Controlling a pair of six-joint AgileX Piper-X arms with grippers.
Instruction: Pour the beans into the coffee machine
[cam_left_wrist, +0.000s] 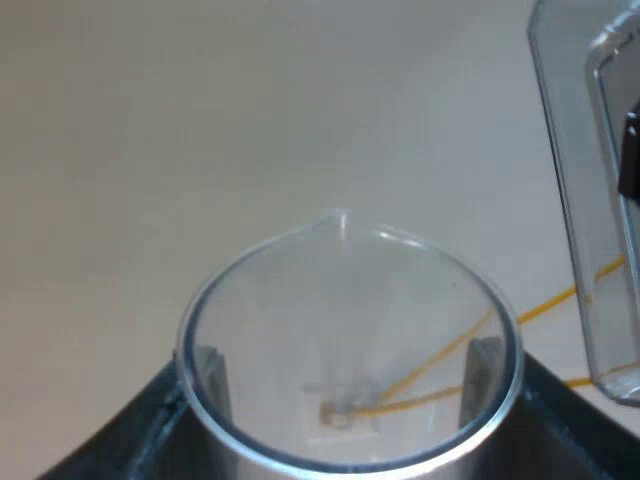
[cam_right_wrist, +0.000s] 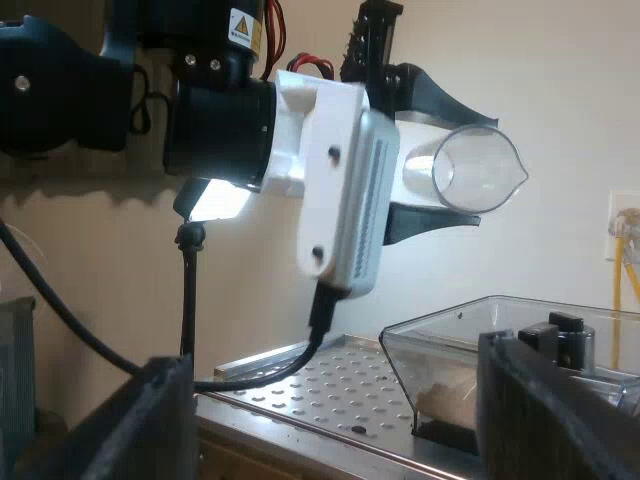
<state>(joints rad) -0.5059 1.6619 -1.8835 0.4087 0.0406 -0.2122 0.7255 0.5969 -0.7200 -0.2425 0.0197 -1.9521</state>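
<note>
Left wrist view: my left gripper (cam_left_wrist: 345, 372) is clamping the measuring glass (cam_left_wrist: 350, 300) from both sides, its black fingers pressing on the wall. The glass is showing its round mouth and small pouring spout, and is looking clear right through to its base. The clear plastic bean hopper (cam_left_wrist: 590, 200) is standing just beside it.

Right wrist view: my right gripper (cam_right_wrist: 360, 420) is holding its fingers well apart, gripping nothing. Beyond them the glass is lying on its side in the left gripper, up above the hopper on the espresso machine (cam_right_wrist: 330, 385), whose top is perforated metal. Something tan is lying low in the hopper. A yellow warning label (cam_right_wrist: 241, 24) is sitting on the left arm, its writing unreadable.
</note>
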